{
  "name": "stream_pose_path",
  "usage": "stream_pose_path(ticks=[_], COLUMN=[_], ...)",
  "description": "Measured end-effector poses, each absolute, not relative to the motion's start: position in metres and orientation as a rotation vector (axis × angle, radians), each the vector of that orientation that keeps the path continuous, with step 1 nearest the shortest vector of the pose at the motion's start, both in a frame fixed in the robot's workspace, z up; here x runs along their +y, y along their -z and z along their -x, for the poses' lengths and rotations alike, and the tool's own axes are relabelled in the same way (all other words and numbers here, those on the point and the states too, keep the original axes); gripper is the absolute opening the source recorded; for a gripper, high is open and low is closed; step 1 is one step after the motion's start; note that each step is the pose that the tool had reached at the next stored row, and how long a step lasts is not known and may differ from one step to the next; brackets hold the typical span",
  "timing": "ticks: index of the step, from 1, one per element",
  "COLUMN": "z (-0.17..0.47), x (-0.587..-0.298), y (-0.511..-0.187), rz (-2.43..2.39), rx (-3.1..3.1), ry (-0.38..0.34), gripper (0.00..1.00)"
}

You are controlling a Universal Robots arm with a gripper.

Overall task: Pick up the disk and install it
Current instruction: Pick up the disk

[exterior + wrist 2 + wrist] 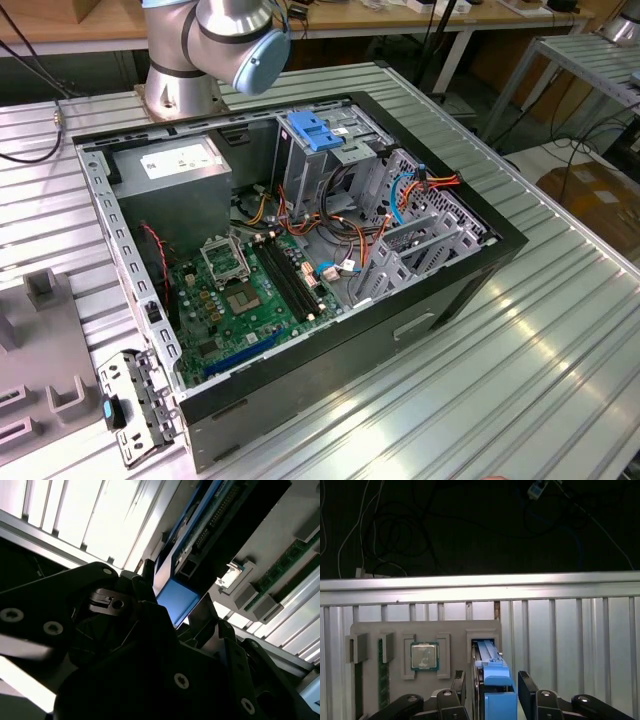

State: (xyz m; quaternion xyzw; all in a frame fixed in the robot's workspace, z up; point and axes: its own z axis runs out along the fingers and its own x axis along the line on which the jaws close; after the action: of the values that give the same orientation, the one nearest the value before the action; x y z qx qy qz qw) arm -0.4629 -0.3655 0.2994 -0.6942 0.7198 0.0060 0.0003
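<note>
The disk (492, 672), standing on edge in a grey tray (370, 630), is between the open gripper's fingers, not yet clamped.
In both wrist views the dark fingers (526, 685) stand apart on either side of the disk, and its bright blue end tab (175, 600) pokes out between them. The disk's far end lies in a slot of the tray. The neighbouring pocket holds a processor chip (424, 656), and a green memory stick (382, 680) stands further along. The tray rests on the ribbed metal desk (570, 630). In the exterior view the tray's edge (40, 340) lies at about 8 o'clock from the open computer case (330, 375). The arm's base (185, 85) is at about 11 o'clock, and a blue bracket (315, 130) sits in the case's drive cage at 12 o'clock.
</note>
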Motion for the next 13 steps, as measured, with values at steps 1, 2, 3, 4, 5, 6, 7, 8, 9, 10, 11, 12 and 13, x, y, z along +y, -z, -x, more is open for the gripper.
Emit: stream_pose_path(ticks=[1,2,3,4,5,6,7,8,9,10,11,12,13], z=[0.4628,0.4628,0.4628,0.4628,0.4628,0.4628,0.4628,0.4628,0.4628,0.4628,0.4628,0.4628,0.4628], x=[-0.3654,-0.3653,-0.3648,-0.3645,-0.3642,-0.3638,-0.3635,-0.3635,-0.3635,-0.3634,-0.3634,-0.3634,-0.3633], y=[-0.2989,-0.2985,-0.2980,-0.2978,-0.2978,-0.2979,-0.2978,-0.2978,-0.2978,-0.2979,-0.2979,-0.2979,-0.2976], rz=[2.181,2.181,2.180,2.180,2.180,2.181,2.181,2.181,2.181,2.181,2.181,2.181,2.180], rx=[2.261,2.261,2.261,2.261,2.261,2.261,2.261,2.261,2.261,2.261,2.261,2.261,2.261], ry=[-0.019,-0.019,-0.019,-0.018,-0.018,-0.018,-0.018,-0.018,-0.018,-0.018,-0.018,-0.018,-0.014], gripper=[0.54,0.54,0.54,0.54,0.54,0.54,0.54,0.54,0.53,0.45,0.45,0.45,0.45])
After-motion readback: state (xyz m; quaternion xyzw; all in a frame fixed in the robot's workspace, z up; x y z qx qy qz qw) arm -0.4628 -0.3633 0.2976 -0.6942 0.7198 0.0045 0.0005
